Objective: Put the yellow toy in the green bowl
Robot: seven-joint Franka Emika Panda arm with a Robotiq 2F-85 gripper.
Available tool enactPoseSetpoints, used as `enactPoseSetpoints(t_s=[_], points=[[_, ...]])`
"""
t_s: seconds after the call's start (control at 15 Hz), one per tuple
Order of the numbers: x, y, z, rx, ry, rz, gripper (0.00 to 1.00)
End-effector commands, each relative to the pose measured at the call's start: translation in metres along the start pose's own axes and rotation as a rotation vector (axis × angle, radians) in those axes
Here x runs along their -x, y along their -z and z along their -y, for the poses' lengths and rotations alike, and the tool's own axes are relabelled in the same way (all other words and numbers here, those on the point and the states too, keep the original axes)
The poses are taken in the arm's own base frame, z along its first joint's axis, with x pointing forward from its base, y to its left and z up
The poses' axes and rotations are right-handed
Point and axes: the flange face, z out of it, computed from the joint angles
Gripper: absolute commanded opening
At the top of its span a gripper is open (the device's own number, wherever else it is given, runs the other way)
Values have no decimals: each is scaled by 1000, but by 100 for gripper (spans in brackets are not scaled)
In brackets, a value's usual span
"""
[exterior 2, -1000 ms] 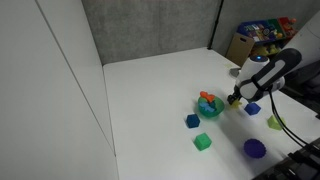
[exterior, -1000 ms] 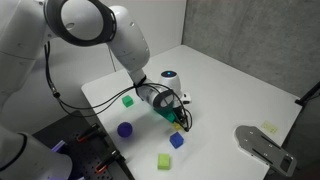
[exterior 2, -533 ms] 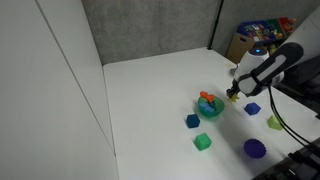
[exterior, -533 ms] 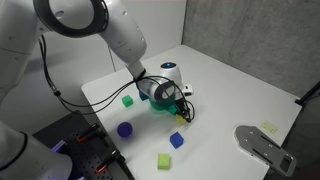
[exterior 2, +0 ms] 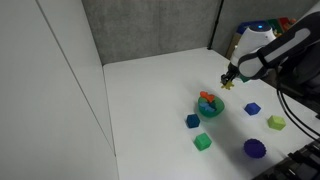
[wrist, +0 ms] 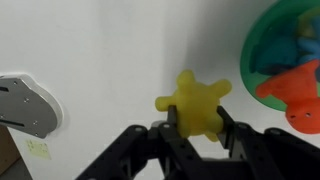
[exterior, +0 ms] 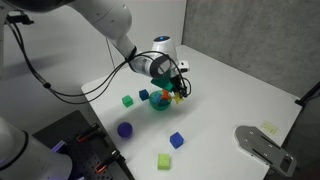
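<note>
White table (exterior 2: 150,100), gripper (wrist: 197,122) clenched on yellow toy (wrist: 196,100).
Wrist view: toy near green bowl (wrist: 251,45), not inside it.

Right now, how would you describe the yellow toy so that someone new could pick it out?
On the white table, find the green bowl; the arm's tool is just beside it. The yellow toy is the pale, knobbly star pinched in that tool, unlike the square lime cube lying on the table.
</note>
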Motion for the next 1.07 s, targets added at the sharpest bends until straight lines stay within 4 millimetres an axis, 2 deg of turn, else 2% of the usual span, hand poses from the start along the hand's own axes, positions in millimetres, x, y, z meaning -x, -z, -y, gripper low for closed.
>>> enactPoseSetpoints(t_s=[0.0,0.13,0.33,0.67,1.0], points=[[15,39,16,-34,9,30,15],[21,48,27,-59,17,50,15],[32,50,47,-99,40,62,15],[44,35,80,-144,71,88,15],[52,19,102,-149,110,77,15]])
